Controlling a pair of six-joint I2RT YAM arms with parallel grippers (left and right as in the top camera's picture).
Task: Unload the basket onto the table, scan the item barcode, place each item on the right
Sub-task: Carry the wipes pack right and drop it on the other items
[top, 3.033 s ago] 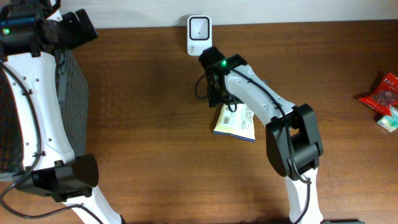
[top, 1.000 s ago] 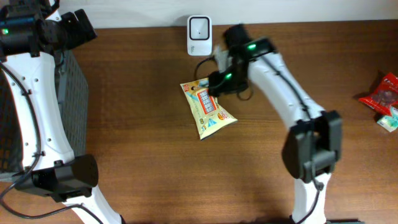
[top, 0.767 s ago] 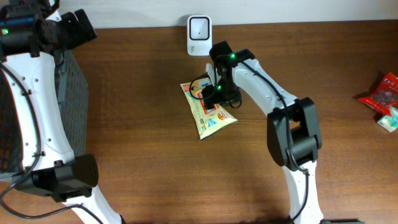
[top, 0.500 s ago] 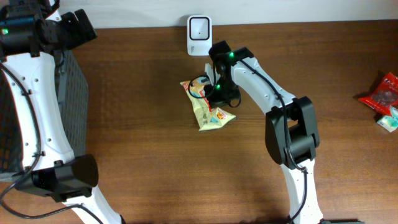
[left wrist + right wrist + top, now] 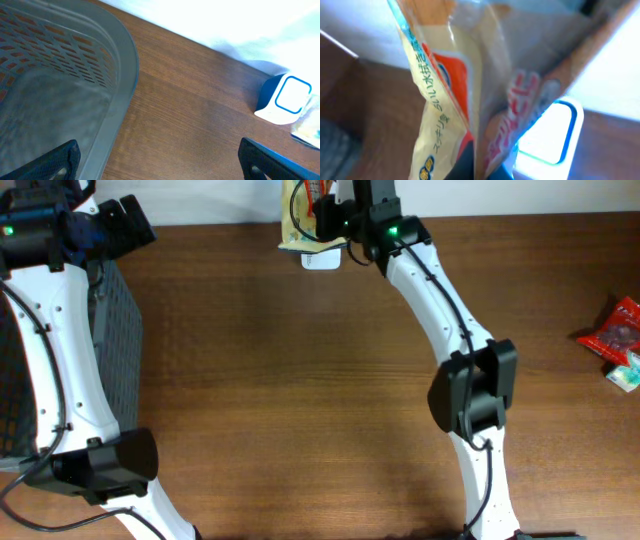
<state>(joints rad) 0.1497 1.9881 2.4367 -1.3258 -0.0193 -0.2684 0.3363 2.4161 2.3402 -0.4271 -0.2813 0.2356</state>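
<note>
The item is a yellow-and-red snack packet (image 5: 300, 210) hanging in the air at the table's back edge, just above the white barcode scanner (image 5: 322, 260). My right gripper (image 5: 328, 218) is shut on it. The right wrist view is filled by the crumpled packet (image 5: 455, 100), pinched at the bottom by the gripper (image 5: 485, 172), and the scanner's lit window (image 5: 550, 135) lies just behind it. My left gripper (image 5: 128, 222) stays at the far left by the basket, open and holding nothing. In the left wrist view the scanner (image 5: 285, 97) is at the right and the gripper (image 5: 160, 162) spans bare wood.
A grey mesh basket (image 5: 110, 330) stands at the table's left side, and its rim (image 5: 120, 95) shows in the left wrist view. Red snack packets (image 5: 620, 340) lie at the right edge. The pale wall runs along the back.
The right gripper closed on the packet as it lay on the table. It has since lifted it back and up over the scanner. The left arm has not moved.
</note>
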